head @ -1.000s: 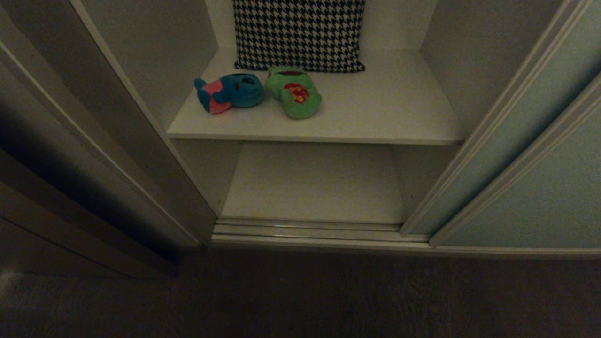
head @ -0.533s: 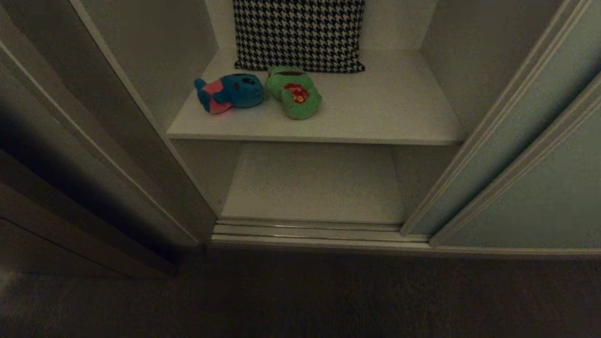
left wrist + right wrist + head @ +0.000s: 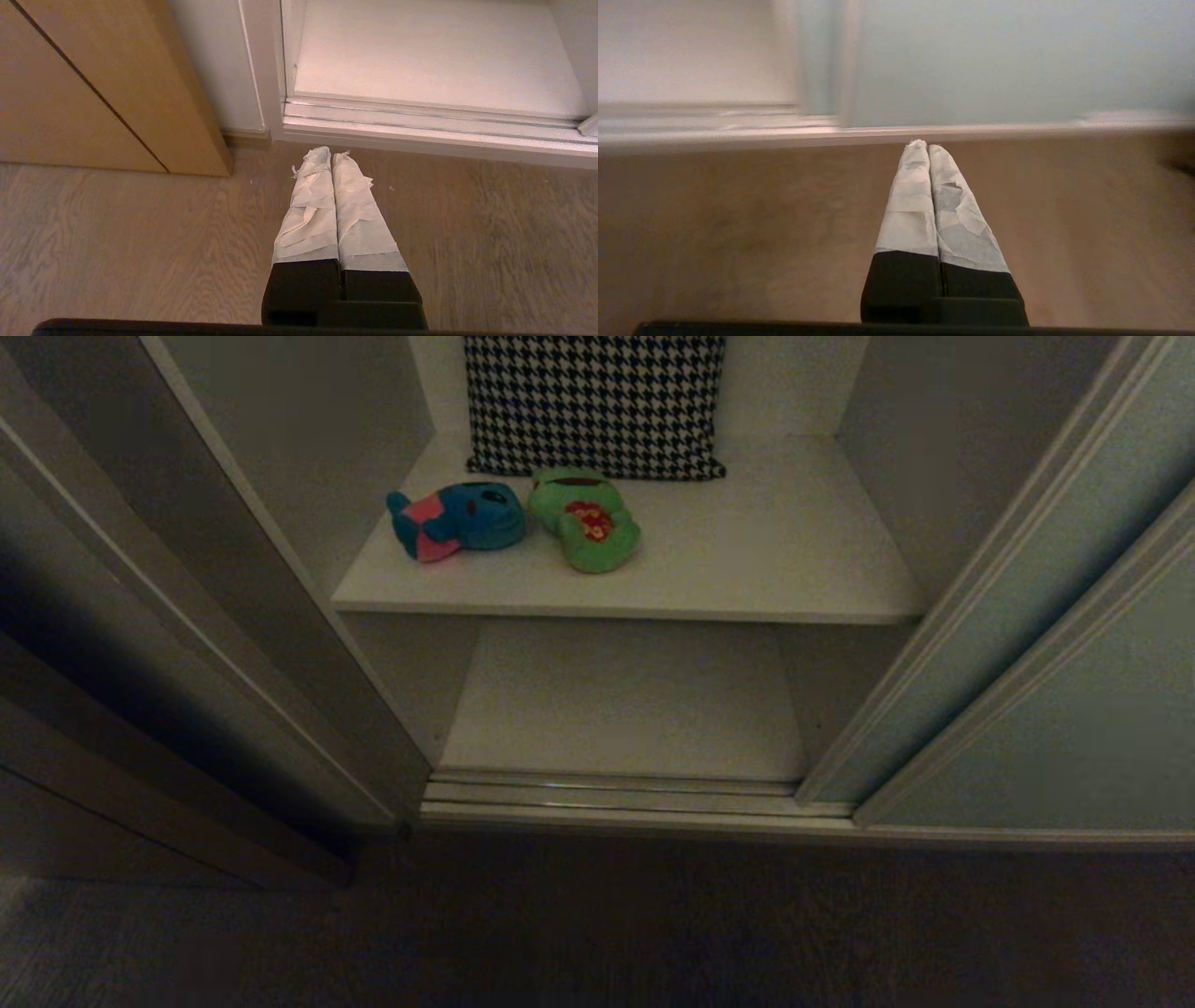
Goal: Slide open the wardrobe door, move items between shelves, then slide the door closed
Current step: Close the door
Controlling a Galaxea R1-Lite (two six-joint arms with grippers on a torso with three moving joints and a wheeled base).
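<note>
1. The sliding wardrobe door (image 3: 1046,644) stood slid aside at the right of the head view, leaving the compartment open.
2. The blue toy (image 3: 457,519) and the green frog (image 3: 586,527) lay side by side on the upper shelf (image 3: 747,569), upper centre of the frame, before a houndstooth cushion (image 3: 595,401).
3. The lower shelf (image 3: 625,709) sat beneath.
4. The left gripper (image 3: 331,156) hung above the wooden floor (image 3: 117,233), fingers pressed together.
5. The right gripper (image 3: 923,145) was likewise pressed together, holding nothing.

Plush toys (image 3: 513,518) on matte shelves (image 3: 747,569); wood-grain floor (image 3: 117,242)
</note>
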